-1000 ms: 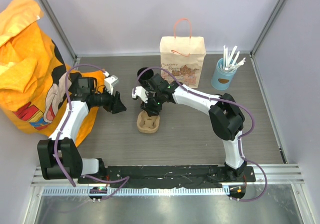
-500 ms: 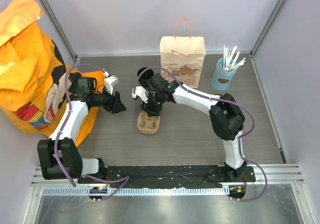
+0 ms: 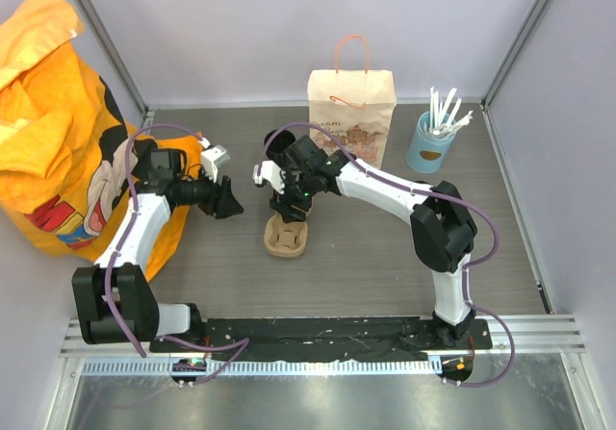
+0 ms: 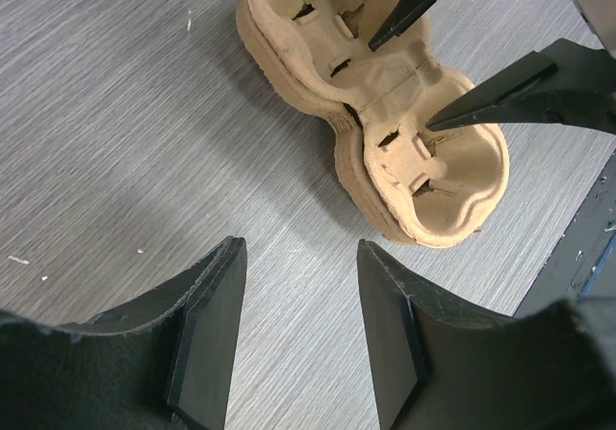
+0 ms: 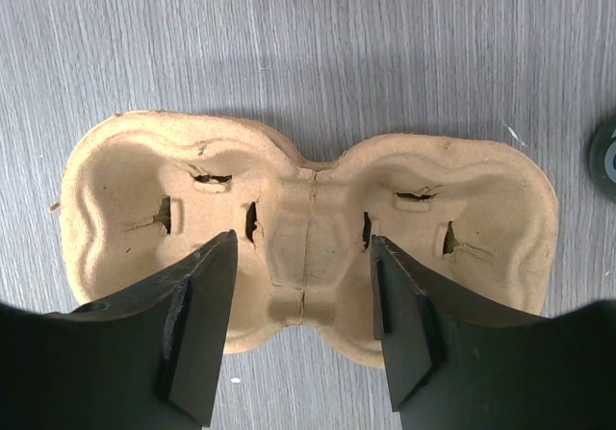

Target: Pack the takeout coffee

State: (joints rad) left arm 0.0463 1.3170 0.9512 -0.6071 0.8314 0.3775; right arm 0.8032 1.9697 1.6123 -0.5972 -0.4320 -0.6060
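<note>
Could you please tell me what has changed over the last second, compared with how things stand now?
The right claw has opened wider above the pulp cup carrier, holding nothing, and its arm has edged slightly farther out. The left claw stays open and still. The carrier, the paper bag and the straw cup have not moved.

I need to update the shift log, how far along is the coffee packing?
Nothing looks packed yet. The takeout coffee stands on the table, outside the paper bag. The pulp carrier has both wells empty. In hand: nothing; the right gripper hangs open over the carrier, the left gripper open beside it. To do: all the packing.
</note>
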